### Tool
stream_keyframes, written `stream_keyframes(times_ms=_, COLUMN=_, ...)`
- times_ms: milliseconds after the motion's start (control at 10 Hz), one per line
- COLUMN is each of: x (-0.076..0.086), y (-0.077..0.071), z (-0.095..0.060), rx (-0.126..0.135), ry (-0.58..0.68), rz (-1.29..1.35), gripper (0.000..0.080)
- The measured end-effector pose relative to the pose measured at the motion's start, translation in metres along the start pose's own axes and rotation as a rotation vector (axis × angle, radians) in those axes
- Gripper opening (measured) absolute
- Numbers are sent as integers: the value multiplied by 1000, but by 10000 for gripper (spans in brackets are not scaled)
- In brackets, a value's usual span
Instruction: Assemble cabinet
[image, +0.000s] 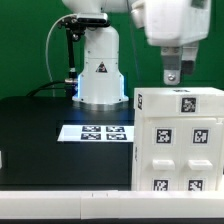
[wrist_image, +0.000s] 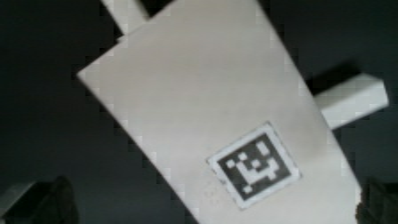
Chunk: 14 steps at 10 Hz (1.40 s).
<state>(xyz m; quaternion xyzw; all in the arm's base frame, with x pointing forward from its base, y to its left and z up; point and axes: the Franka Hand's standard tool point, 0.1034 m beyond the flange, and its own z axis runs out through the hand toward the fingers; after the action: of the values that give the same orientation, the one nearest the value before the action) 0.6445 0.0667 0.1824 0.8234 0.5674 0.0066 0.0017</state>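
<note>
The cabinet (image: 178, 140) is a large white box with several black-and-white tags, standing at the exterior view's right front. Its flat top face (image: 160, 98) carries one tag. My gripper (image: 173, 74) hangs just above that top face, near its far edge. In the wrist view the white top panel (wrist_image: 178, 90) with its tag (wrist_image: 254, 163) fills the picture. My gripper (wrist_image: 210, 208) is open, its dark fingertips (wrist_image: 32, 200) showing at both sides of the panel. It holds nothing. Two knobs are in view.
The marker board (image: 95, 131) lies flat on the black table (image: 40, 140) before the robot base (image: 98, 70). A white ledge (image: 60, 205) runs along the front. White cabinet parts (wrist_image: 349, 95) stick out beyond the panel in the wrist view.
</note>
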Motion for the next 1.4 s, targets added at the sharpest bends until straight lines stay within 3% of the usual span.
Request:
stream_keyframes(times_ms=200, x=-3, y=-1, z=6, rx=0, ry=-28, rz=-182, gripper=797)
stream_keyframes(times_ms=500, x=-5, y=-5, z=29, rx=28, ry=-38, rz=-171, gripper=797)
stream_keyframes(times_ms=800, x=-8, y=-5, z=34, rx=34, ry=-43, rz=-141, gripper=797)
stream_keyframes(times_ms=900, x=-9, y=-5, z=34, rx=34, ry=-43, rz=-140, gripper=684)
stream_keyframes(times_ms=1000, x=-9, y=-5, z=34, rx=33, ry=-43, rz=-77, gripper=684)
stream_keyframes(times_ms=1100, x=-9, y=-5, z=34, rx=31, ry=-45, rz=21, gripper=557)
stream_keyframes(times_ms=1400, x=-7, y=-5, z=32, rx=20, ry=-44, rz=278, gripper=557)
